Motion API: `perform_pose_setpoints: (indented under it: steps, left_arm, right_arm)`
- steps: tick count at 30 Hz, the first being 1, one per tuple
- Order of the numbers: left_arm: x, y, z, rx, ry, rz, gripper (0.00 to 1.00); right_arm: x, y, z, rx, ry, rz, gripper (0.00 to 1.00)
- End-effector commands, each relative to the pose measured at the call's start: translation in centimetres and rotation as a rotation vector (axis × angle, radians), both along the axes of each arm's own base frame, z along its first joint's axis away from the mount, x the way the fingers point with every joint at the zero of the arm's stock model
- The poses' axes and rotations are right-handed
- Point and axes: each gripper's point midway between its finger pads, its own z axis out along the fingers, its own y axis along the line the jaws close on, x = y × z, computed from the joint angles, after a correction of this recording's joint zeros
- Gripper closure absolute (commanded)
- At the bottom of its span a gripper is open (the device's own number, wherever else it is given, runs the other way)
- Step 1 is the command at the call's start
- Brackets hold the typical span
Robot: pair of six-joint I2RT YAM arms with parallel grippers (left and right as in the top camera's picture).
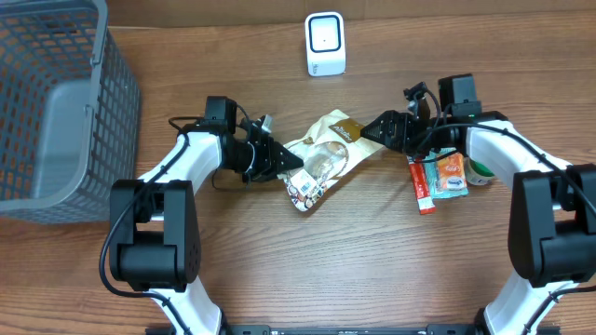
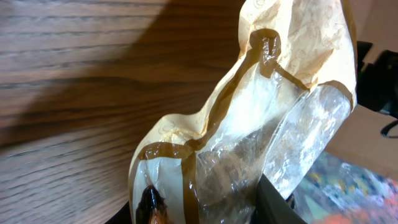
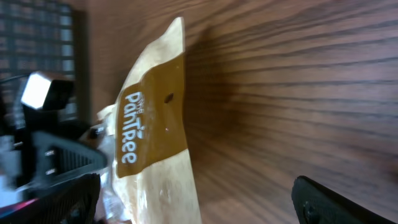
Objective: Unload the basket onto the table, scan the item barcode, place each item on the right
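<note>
Overhead, centre frame: left gripper (image 1: 289, 166) pinches the snack bag (image 1: 326, 149), right gripper (image 1: 368, 132) gapes beside its top. Pickup step; next, I'd guess, turn its barcode toward the scanner (image 1: 325, 44).

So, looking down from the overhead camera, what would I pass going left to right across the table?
grey basket → left hand → snack bag → right hand → orange and red packets
</note>
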Motion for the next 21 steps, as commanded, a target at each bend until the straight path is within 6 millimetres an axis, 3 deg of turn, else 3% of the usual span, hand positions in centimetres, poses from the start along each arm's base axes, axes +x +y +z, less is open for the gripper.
perform_pose_setpoints:
  steps: [1,12,21]
  left_arm:
    - [0.8,-0.6,1.7,-0.061,-0.059,-0.043,0.84]
    - [0.7,-0.5,1.9,-0.055,-0.064,-0.056,0.85]
    - [0.7,-0.6,1.9,-0.053,-0.101,-0.089,0.84]
  right_arm:
    - [-1.3,1.7,2.5,0.163,0.005,0.086,0.00]
    - [-3.4,5.3,3.0,0.193,0.017,0.191,0.00]
    - [-3.8,7.8,1.0,0.041,-0.043,0.211,0.00]
